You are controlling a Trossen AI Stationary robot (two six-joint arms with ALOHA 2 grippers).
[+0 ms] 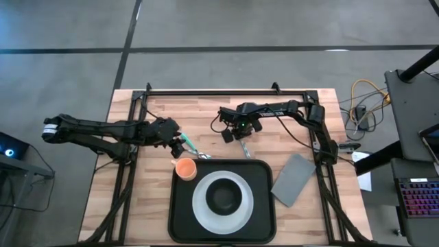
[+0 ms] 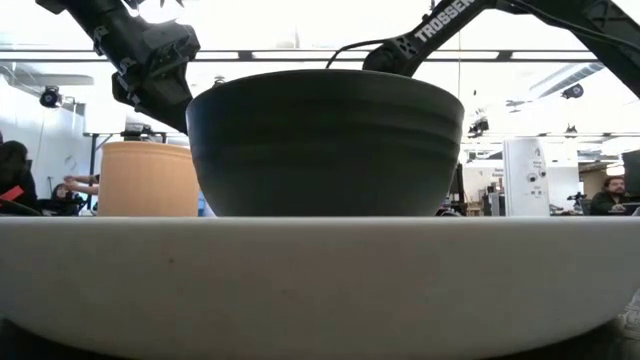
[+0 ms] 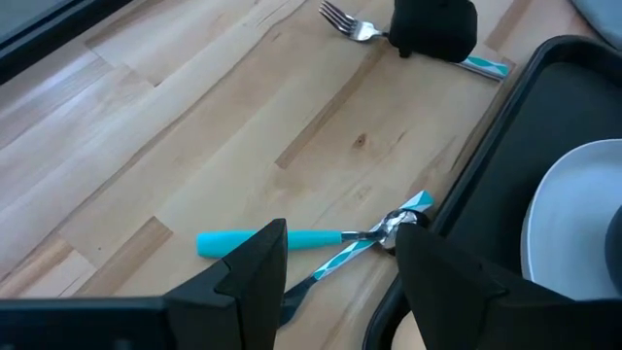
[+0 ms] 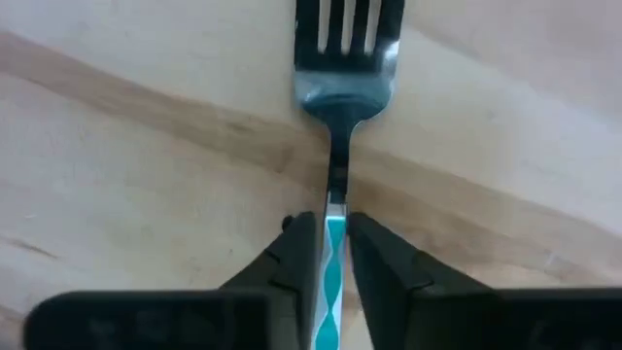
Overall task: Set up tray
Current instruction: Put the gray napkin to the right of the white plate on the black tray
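The black tray point(image 1: 180, 223) carries a white plate point(image 1: 200, 209) with a dark bowl point(image 1: 223, 197) on it, and an orange cup point(image 1: 185, 168) in its far-left corner. A fork point(image 4: 338, 87) with a teal patterned handle lies on the wood just beyond the tray's far rim. My right gripper point(image 1: 241, 134) point(image 4: 332, 222) is down over it, opening around its handle. My left gripper point(image 1: 182, 145) point(image 3: 342, 230) hangs open over two crossed teal-handled utensils point(image 3: 292, 240) that lie beside the tray's far-left corner. A grey napkin point(image 1: 293, 180) lies right of the tray. My right gripper is opening around the fork's handle point(image 4: 330, 248) just behind the neck, one finger on each side. The fingers point(image 4: 292, 253) come from above, pointing down. The fork lies flat on the wood, its tines point(image 3: 335, 15) pointing away from the tray.
The tray's raised rim point(image 3: 486, 165) runs close to both sets of cutlery. A black frame rail point(image 1: 226, 91) crosses the table's far edge. In the low view the bowl point(image 2: 325, 140) and plate rim point(image 2: 320, 270) fill the foreground. Bare wood lies left of the tray.
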